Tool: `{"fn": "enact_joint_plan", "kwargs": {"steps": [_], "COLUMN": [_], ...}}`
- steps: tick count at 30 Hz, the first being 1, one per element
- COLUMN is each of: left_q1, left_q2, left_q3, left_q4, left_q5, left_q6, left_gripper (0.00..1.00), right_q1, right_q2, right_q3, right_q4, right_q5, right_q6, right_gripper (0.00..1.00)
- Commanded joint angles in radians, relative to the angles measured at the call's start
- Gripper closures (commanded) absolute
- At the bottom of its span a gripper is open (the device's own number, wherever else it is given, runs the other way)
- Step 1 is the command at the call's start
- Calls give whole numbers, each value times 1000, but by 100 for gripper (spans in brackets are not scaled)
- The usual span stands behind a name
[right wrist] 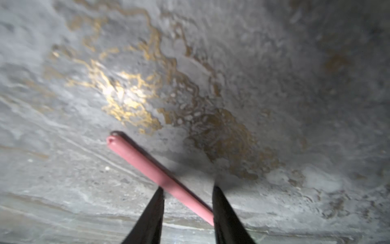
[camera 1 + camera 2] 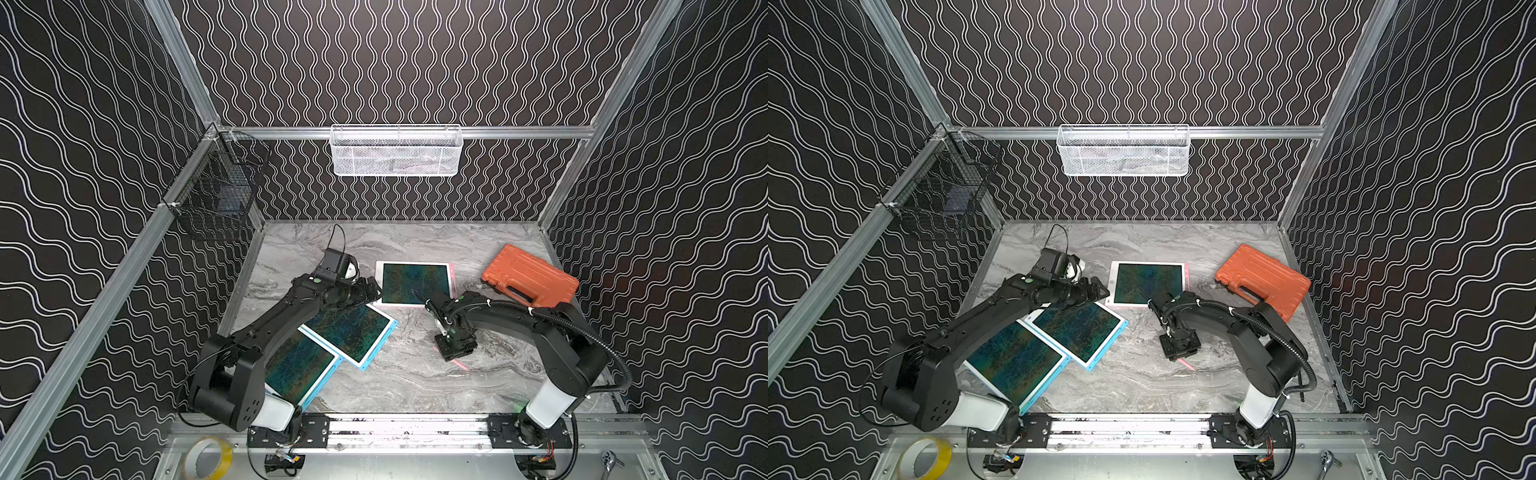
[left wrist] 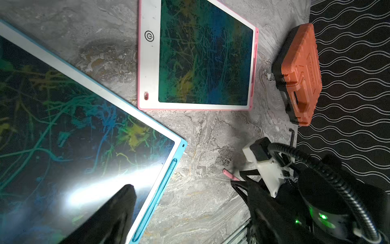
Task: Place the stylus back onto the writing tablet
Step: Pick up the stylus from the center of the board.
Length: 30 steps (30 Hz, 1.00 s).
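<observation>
Slim pink plastic stylus (image 1: 160,179) lies flat on the grey marble-patterned table (image 2: 415,382), running slantwise across the gap of the right gripper (image 1: 187,189). The jaws stand parted, one black finger (image 1: 223,211) covering the stylus's near end and the other tip at the opposite side of its shaft. Whether either finger presses on it cannot be told, and the stylus rests on the table. In both top views the wrist hides most of it, and only a short pink end (image 2: 459,365) shows beyond the gripper body. The white writing tablet with a pink frame (image 2: 415,284) lies farther back, with bare marble between it and the stylus. The left gripper (image 2: 368,289) hovers between that tablet's left edge and the nearer of two blue-framed writing tablets (image 2: 353,332). Its jaws are spread wide with nothing between them, and one finger (image 3: 118,211) hangs over the blue-framed screen. The second blue-framed tablet (image 2: 295,365) lies partly under the left arm. An orange plastic case (image 2: 530,276) sits near the table's right edge.
</observation>
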Motion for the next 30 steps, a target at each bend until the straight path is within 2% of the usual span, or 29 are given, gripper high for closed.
{"fn": "enact_joint_plan", "kwargs": {"steps": [1,7,15,24,27,30], "left_q1": [-1,-9,-20,-21,-21,-21], "left_q2": [-12,-36,-62,-77,-89,-98], "left_q3": [-13,-47,-58,-59,-71,-80], "left_q4": [5,11,9,30,30,27], "left_q5": [-17,-24,-33,-38,-40,-43], "left_q6": [-5,-17,-17,-28,-26,-22], "left_gripper": [13,14,14,15,15,15], "right_q1": [18,83,109,110,111,112], "right_q2": [17,18,33,44,49,43], "right_q3": [-42,-52,-90,-74,-75,-81], "right_q4": [28,25,56,55,58,67], "right_q5": [-32,44,68,78,80,71], "right_q6": [23,72,121,145,153,163], "right_gripper": [68,76,89,94,100,100]}}
